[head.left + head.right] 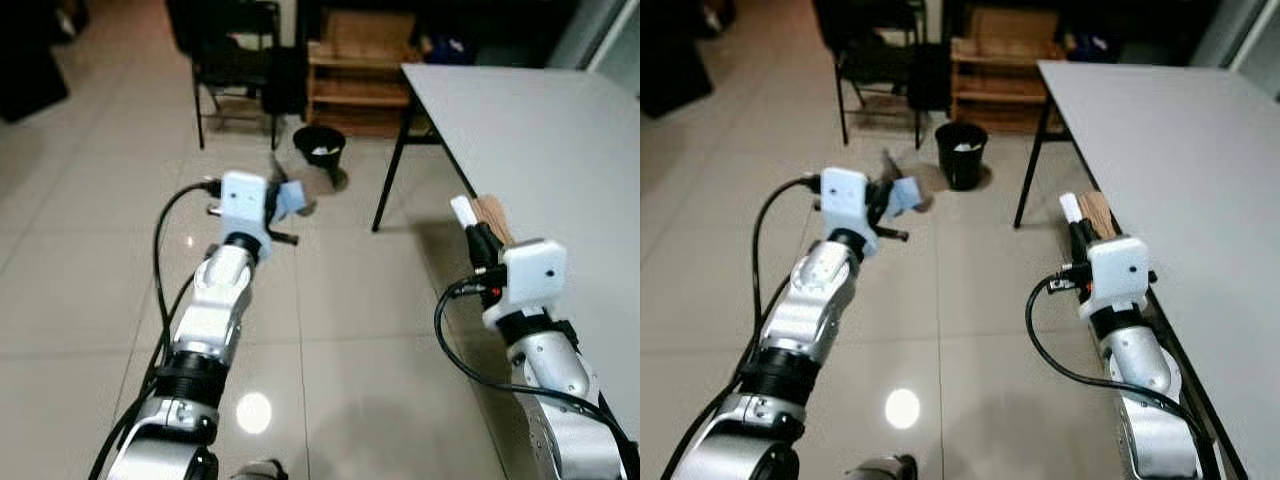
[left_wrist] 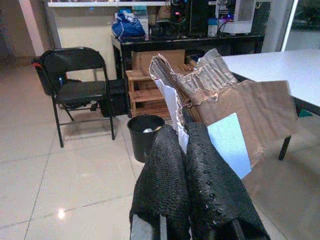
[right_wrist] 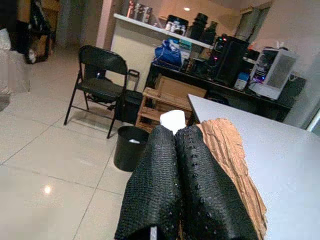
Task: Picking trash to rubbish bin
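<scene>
- The left gripper [image 1: 283,203] stood in the middle left of the frame, its fingers [image 2: 200,170] pressed together on a torn brown paper bag [image 2: 250,112] with a pale blue patch on it.
- The right gripper [image 1: 470,222] was at the right of the frame, close to the near edge of the grey counter [image 1: 540,130]; its fingers [image 3: 195,170] were closed on crumpled brown paper [image 3: 227,150] and a small white scrap [image 3: 172,119].
- The black rubbish bin [image 1: 319,147] stood on the tiled floor [image 1: 90,200] in the upper middle of the frame, well apart from both grippers, and some white thing already lay inside it.
- I judged that the step in hand was carrying: both pieces were picked up but not yet dropped.
- The next move would call for walking forward until the grippers hang over the bin's mouth, then letting go.
- The floor towards the bin looked open. The counter's black leg [image 1: 392,180] stood to the right of the bin, and a black folding chair [image 1: 235,70] stood behind it, so the right arm had less room.
</scene>
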Controlling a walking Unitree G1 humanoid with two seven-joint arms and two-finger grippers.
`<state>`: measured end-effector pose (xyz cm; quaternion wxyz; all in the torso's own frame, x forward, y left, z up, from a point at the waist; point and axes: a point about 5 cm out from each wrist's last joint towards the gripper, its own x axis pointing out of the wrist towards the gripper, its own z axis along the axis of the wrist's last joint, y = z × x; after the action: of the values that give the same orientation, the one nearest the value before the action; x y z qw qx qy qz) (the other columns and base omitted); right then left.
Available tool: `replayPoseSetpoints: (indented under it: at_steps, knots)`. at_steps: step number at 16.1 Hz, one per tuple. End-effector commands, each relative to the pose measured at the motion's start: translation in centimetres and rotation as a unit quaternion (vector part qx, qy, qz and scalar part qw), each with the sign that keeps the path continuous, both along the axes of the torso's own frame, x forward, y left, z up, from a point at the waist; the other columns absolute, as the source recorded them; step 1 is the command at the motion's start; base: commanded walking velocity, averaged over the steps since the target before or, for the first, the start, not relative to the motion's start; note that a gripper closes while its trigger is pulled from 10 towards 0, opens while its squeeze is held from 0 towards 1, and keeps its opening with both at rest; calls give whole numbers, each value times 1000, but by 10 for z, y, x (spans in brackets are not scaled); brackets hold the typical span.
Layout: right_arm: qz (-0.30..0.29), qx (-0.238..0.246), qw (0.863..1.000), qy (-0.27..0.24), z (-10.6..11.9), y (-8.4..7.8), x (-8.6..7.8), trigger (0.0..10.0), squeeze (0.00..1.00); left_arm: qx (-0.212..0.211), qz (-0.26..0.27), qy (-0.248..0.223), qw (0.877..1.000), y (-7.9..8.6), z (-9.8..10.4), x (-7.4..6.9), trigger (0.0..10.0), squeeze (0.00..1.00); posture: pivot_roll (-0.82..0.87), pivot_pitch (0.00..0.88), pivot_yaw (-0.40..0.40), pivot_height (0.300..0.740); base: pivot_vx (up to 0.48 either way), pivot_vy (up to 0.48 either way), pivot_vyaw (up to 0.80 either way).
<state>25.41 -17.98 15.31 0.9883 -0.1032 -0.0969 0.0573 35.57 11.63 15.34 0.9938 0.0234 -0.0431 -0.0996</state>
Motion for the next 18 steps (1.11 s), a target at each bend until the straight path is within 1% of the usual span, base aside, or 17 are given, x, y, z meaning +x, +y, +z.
replayPoseSetpoints:
  at_steps: [1,3,5,6,8,10,11,13,14,15,16,18]
  knots:
    - [-15,7,1000,-5,3,-6,-2,10000,0,-5,-13,-4,1000,-11,3,2,10000,0,143,92,-36,740,442,0,0]
    - [-31,21,999,-8,2,-7,-4,10000,0,-7,-13,3,1000,-11,-2,2,10000,0,139,86,-35,740,439,0,0]
    - [-92,66,993,-36,7,-21,-7,10000,0,-3,-18,11,1000,-10,-7,1,10000,0,136,80,-30,740,439,0,0]
    - [-106,78,990,-42,9,-27,-5,10000,0,-2,-22,14,1000,-11,-10,0,10000,0,138,75,-25,740,435,0,0]
    - [-100,72,990,-66,23,-30,11,10000,0,1,-34,19,999,-15,-14,-2,10000,0,134,73,-17,740,442,0,0]
    - [-86,60,989,-101,46,-29,28,10000,0,1,-41,19,999,-18,-15,-1,10000,0,136,74,-17,740,439,0,0]
    - [-84,60,988,-112,52,-30,32,10000,0,0,-43,19,999,-19,-14,0,10000,0,135,74,-15,740,442,0,0]
    - [-82,61,987,-122,58,-30,39,10000,0,-5,-48,20,999,-24,-14,1,10000,0,136,74,-14,740,439,0,0]
    - [-80,61,987,-129,62,-28,46,10000,0,-8,-58,20,998,-31,-14,0,10000,0,137,72,-14,740,435,0,0]
    - [-77,59,986,-133,65,-27,48,10000,0,-9,-63,17,998,-33,-13,0,10000,0,137,72,-14,740,439,0,0]
    - [-74,61,986,-135,65,-25,47,10000,0,-8,-63,12,998,-33,-10,0,10000,0,134,71,-15,740,442,0,0]
    - [-67,61,988,-123,57,-20,42,10000,0,-12,-56,3,998,-31,-4,3,10000,0,131,70,-19,740,441,0,0]
